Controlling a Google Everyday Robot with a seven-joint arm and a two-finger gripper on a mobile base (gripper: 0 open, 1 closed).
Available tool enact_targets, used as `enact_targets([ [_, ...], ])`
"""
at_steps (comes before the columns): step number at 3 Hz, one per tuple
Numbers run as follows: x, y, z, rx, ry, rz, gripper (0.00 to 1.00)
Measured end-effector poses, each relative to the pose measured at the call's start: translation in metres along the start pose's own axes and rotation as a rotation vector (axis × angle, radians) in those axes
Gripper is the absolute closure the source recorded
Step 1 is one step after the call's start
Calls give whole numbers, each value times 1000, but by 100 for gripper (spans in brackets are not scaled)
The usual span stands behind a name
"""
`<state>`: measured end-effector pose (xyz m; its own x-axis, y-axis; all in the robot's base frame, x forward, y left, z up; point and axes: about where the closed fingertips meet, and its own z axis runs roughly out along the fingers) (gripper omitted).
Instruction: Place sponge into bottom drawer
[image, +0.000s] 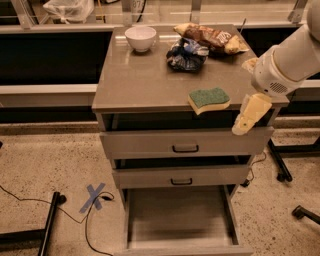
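The sponge (209, 99) is being carried by the worktop (145, 75), lying at its front edge and slightly overhanging it. The end effector (243, 96) is being held just right of the sponge, apart from it, with fingers spread and nothing pinched. The bottom drawer (175, 215) is being shown pulled out below.
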<state>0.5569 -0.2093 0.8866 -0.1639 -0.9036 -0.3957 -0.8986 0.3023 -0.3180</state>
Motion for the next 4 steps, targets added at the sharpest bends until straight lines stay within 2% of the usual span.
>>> enact_targets([
  [1, 6, -5, 33, -47, -38, 18, 0],
  [2, -1, -11, 61, -86, -58, 1, 0],
  [3, -7, -14, 85, -111, -63, -13, 19],
  [4, -12, -14, 100, -129, -74, -15, 42],
])
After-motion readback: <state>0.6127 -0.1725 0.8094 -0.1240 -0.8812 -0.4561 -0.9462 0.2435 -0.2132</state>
